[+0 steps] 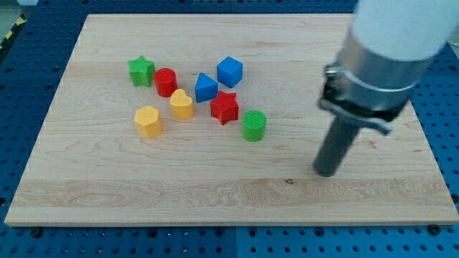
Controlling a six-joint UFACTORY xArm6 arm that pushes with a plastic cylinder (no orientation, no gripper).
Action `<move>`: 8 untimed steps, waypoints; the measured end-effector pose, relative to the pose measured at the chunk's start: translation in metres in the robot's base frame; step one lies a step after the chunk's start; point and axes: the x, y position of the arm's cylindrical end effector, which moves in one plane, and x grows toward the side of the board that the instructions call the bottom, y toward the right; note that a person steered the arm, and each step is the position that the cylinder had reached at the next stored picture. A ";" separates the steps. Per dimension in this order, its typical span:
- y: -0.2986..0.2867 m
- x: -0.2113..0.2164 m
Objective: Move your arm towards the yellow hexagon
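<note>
The yellow hexagon [148,120] lies on the wooden board [143,186] left of centre. My tip [326,172] rests on the board far to the view's right of it, lower right of all the blocks. Closest to my tip is the green cylinder [253,125]. The yellow heart [181,104] sits just upper right of the hexagon.
A cluster sits above and right of the hexagon: green star [141,71], red cylinder [166,82], blue triangle [205,88], blue cube [229,72], red star [224,107]. The arm's large white and grey body [384,57] fills the upper right. Blue pegboard [445,93] surrounds the board.
</note>
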 end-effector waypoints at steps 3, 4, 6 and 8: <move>-0.257 -0.014; -0.319 -0.066; -0.333 -0.091; -0.332 -0.121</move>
